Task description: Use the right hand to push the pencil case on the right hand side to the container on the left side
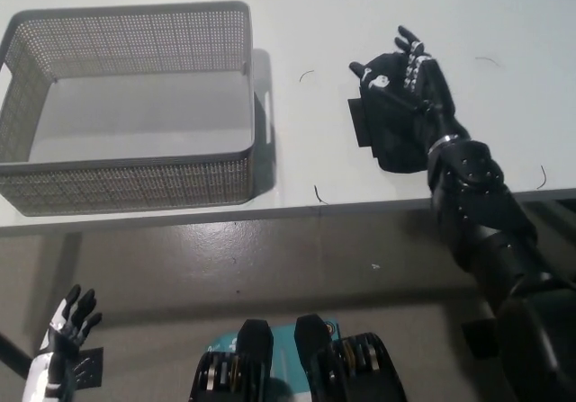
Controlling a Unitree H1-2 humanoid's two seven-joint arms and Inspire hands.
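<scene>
A black pencil case lies on the white table, right of centre near the front edge. My black right hand is open, its fingers spread over the case's far and right part, covering much of it. The grey mesh container stands at the left of the table, open at the top, with nothing seen inside. A gap of bare table separates the case from the container's right wall. My white left hand hangs low at the bottom left, below the table's edge, fingers apart.
The table's front edge runs across the middle of the picture, with grey floor below it. Small dark thread-like marks lie on the table between the container and the case.
</scene>
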